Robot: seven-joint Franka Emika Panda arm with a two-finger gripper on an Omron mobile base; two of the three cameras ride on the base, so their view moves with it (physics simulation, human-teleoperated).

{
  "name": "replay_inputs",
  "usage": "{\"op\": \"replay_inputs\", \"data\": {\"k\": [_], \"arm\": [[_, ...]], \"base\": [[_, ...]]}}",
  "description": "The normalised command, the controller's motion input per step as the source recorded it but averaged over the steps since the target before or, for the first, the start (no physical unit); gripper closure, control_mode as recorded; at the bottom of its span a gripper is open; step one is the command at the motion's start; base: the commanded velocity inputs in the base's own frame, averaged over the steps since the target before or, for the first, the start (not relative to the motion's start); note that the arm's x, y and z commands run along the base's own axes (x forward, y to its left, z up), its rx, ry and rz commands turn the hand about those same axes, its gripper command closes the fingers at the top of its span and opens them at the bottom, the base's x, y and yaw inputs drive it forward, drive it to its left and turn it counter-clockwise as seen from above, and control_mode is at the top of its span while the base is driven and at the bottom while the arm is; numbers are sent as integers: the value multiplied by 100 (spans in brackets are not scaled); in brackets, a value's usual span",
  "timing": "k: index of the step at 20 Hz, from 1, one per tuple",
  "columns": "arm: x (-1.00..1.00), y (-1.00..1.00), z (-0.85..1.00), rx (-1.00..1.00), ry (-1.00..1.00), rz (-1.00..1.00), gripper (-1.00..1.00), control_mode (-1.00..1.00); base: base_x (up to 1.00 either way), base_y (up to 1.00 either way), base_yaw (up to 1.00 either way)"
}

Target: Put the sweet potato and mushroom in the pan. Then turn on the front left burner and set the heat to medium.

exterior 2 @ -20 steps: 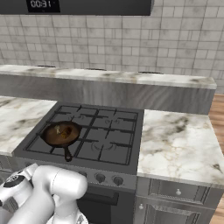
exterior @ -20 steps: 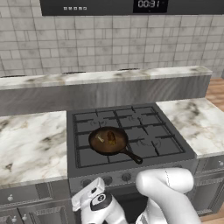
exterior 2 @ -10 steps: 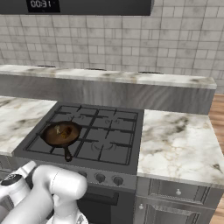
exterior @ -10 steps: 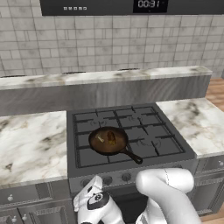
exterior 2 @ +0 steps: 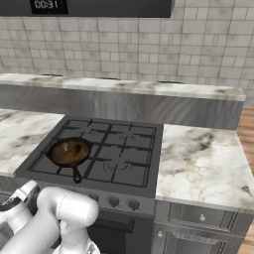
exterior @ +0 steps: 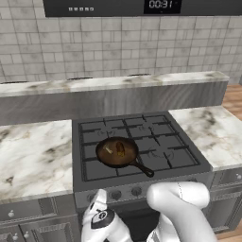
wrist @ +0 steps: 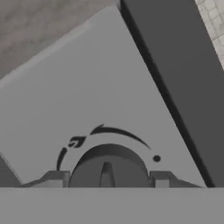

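Note:
The dark pan [exterior: 127, 159] [exterior 2: 58, 158] sits on the grate over the front left burner, which it hides, with its handle pointing to the stove's front. Inside it lie the reddish-brown sweet potato [exterior: 121, 149] [exterior 2: 76, 149] and the small pale mushroom [exterior: 109, 149] [exterior 2: 66, 147]. My gripper [exterior: 99, 197] [exterior 2: 30, 189] [wrist: 109, 178] is low at the stove's front panel, open. In the hand view one fingertip [wrist: 57, 178] stands on each side of a round dark knob [wrist: 109, 164], close up.
More knobs [exterior: 136, 191] [exterior 2: 113, 201] line the grey front panel. Marble counters [exterior: 33, 156] [exterior 2: 203, 158] flank the stove, with a raised ledge and a tiled wall behind. My white arm [exterior: 177, 203] crosses in front of the oven.
The hand has twisted in place at the left knob, turning it. The pan and the food in it have not moved.

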Motion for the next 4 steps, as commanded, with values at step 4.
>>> {"op": "replay_inputs", "data": {"k": [4], "arm": [[-2,0,-1,-30,-9,-3,100,-100]], "base": [[0,0,0]]}}
